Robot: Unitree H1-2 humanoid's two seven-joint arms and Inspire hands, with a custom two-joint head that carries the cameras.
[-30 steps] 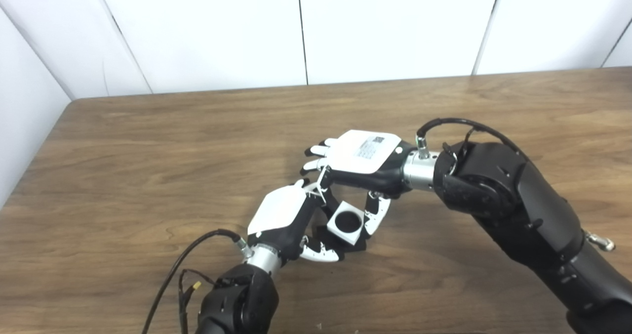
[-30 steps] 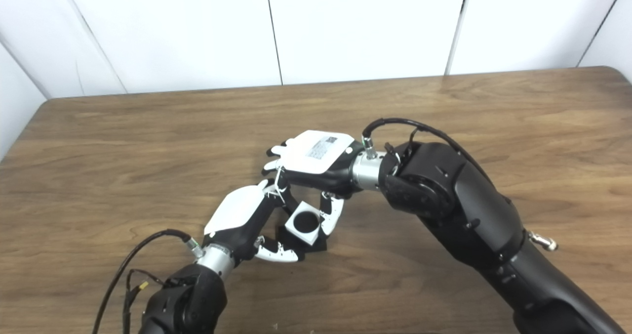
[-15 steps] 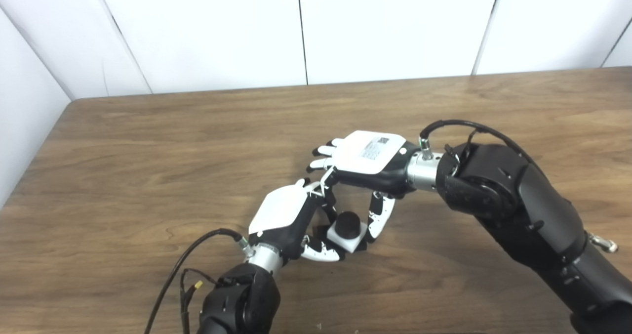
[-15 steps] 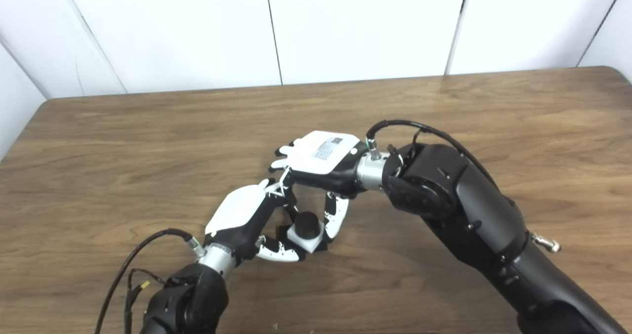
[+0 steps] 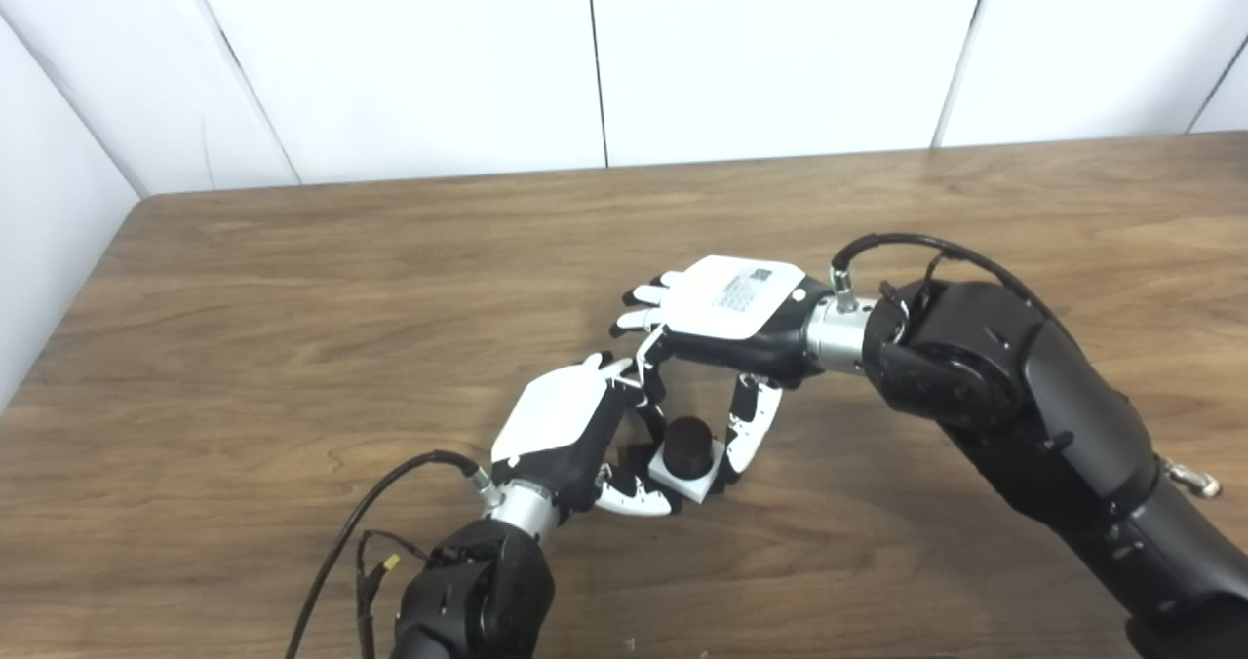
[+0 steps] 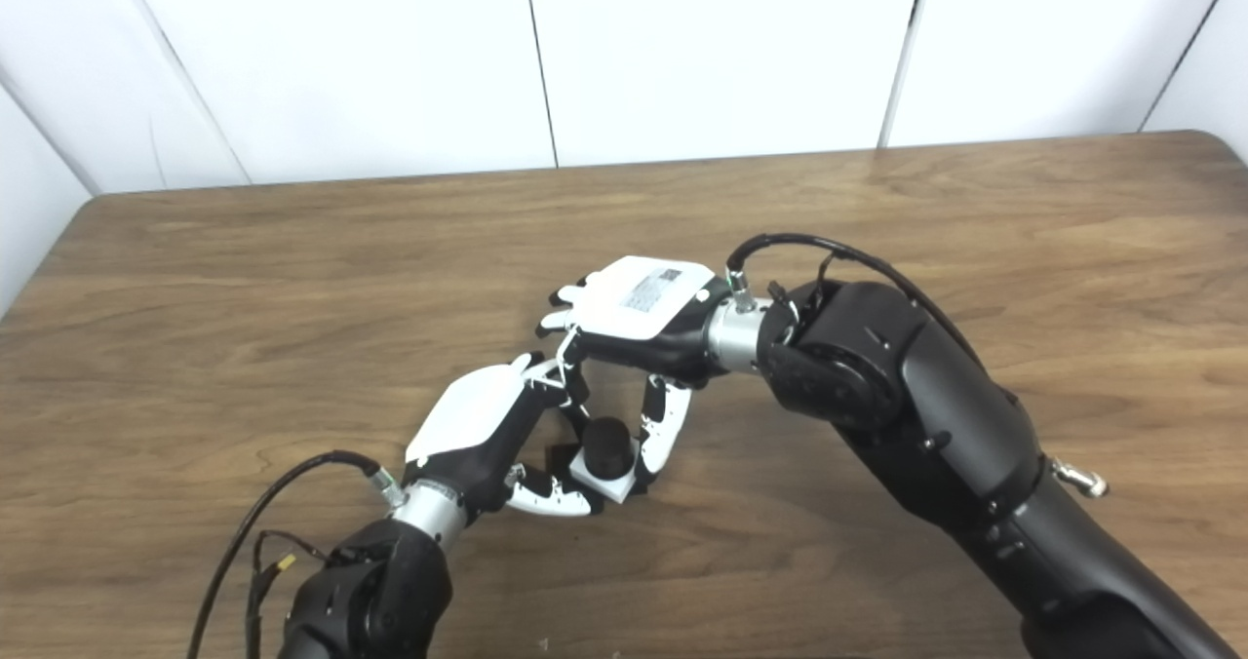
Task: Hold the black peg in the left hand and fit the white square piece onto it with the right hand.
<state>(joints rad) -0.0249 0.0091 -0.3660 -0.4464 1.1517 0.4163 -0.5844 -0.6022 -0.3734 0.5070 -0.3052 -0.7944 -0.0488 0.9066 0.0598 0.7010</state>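
Nearest, the left hand (image 5: 565, 425) rises from the bottom edge on a black forearm with a looping cable (image 5: 366, 523); its back is a smooth white shell, its fingers black with white segmented pads. Those fingers curl around the black base of the peg (image 5: 689, 436), whose rounded matte top stands up through the white piece (image 5: 688, 474) — a flat square block with crisp edges, seated low on the peg and tilted a little off the table's lines. Just right of it the right hand's (image 5: 726, 323) thumb (image 5: 751, 425) hangs down with its pad against the piece's right edge, while its fingers reach over the far-left side and meet the left hand's knuckles; whether they press the piece is hidden, so I cannot tell if this hand grips or merely touches. Its white back plate carries a small printed label, and a bright metal wrist ring joins it to a bulky glossy black arm with an arched cable. Both hands crowd the assembly closely, leaving little gap on either side. Around them the table (image 5: 292, 279) is dark wood-grain with a rounded far-left corner and wide bare room to left, right and beyond — ending at plain white wall panels (image 5: 409, 64) split by thin dark seams.
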